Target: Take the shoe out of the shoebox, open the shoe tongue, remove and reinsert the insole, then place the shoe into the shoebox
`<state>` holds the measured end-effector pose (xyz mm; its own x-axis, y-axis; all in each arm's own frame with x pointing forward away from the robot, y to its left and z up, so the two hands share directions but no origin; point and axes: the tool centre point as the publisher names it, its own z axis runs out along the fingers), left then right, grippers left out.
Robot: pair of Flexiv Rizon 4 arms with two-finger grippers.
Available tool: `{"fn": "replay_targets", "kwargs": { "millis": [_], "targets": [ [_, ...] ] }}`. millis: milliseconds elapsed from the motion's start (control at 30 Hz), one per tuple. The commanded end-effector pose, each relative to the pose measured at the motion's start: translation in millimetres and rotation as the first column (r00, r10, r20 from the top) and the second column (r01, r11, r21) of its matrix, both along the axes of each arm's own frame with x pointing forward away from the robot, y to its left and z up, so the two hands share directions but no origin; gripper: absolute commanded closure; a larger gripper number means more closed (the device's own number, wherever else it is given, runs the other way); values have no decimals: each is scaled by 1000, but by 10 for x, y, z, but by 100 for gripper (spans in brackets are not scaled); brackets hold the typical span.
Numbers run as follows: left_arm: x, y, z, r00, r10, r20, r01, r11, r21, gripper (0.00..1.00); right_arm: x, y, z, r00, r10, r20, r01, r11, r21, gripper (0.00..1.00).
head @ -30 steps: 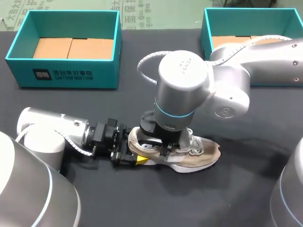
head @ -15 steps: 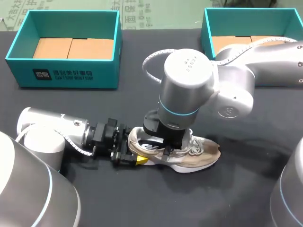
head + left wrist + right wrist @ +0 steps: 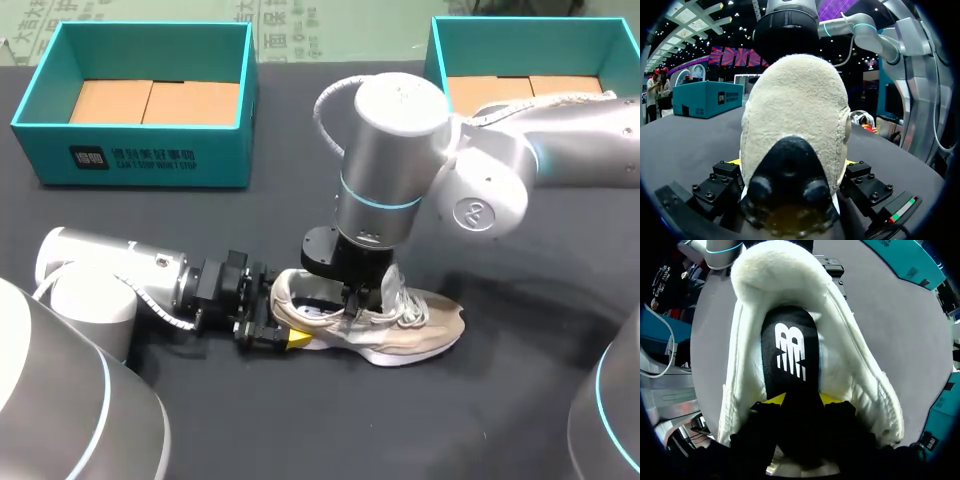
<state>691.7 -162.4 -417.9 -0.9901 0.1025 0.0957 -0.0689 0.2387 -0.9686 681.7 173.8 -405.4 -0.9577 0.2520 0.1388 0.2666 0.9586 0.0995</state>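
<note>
Right arm (image 3: 400,150) higher, jaws closing on insole (image 3: 790,355)

A black, matte, cloth-covered table (image 3: 150,420) spans the head view; its flat, dark surface runs back to a straight far edge.

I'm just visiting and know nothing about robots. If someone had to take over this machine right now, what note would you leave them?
Left gripper: jaws clamped on the heel of the shoe, steadying it on the table.
Right gripper: just above the shoe's opening, jaws closing on the black insole, which lies mostly inside the shoe.
Boxes: left shoebox and right shoebox stand open at the far side.
Done: shoe is out of its box.
Left: pull the insole out fully, reinsert it, put the shoe back in a box.
</note>
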Motion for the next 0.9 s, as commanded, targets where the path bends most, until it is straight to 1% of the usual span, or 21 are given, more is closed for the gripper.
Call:
{"fn": "replay_targets", "kwargs": {
  "millis": [33, 200, 233, 267, 333, 433, 633, 767, 900],
  "targets": [
    [-12, -18, -25, 1000, 2, 1, -2, 1000, 0, 100, -180, 109, -516, 998, 7, -57, -7, 1000, 15, 66],
    [-12, -18, -25, 1000, 2, 1, -2, 1000, 0, 100, -302, 129, -574, 995, 22, -102, -20, 1000, 19, 82],
    [-12, -18, -25, 1000, 2, 1, -2, 1000, 0, 100, -317, 128, -585, 994, 25, -106, -22, 999, 26, 87],
    [-12, -18, -25, 1000, 2, 1, -2, 1000, 0, 100, -329, 124, -595, 994, 25, -108, -22, 999, 31, 99],
    [-12, -18, -25, 1000, 2, 1, -2, 1000, 0, 100, -344, 113, -599, 994, 21, -106, -17, 999, 41, 100],
    [-12, -18, -25, 1000, 2, 1, -2, 1000, 0, 100, -348, 94, -543, 997, 13, -75, -8, 998, 62, 100],
    [-12, -18, -25, 1000, 2, 1, -2, 1000, 0, 100, -331, 5, -373, 1000, -9, 21, 6, 990, 138, 100],
    [-12, -18, -25, 1000, 2, 1, -2, 1000, 0, 100, -308, -42, -232, 996, -10, 94, -8, 982, 189, 100],
    [-12, -18, -25, 1000, 2, 1, -2, 1000, 0, 100, -280, -96, -102, 990, -8, 142, -23, 976, 219, 100]
  ]
}}
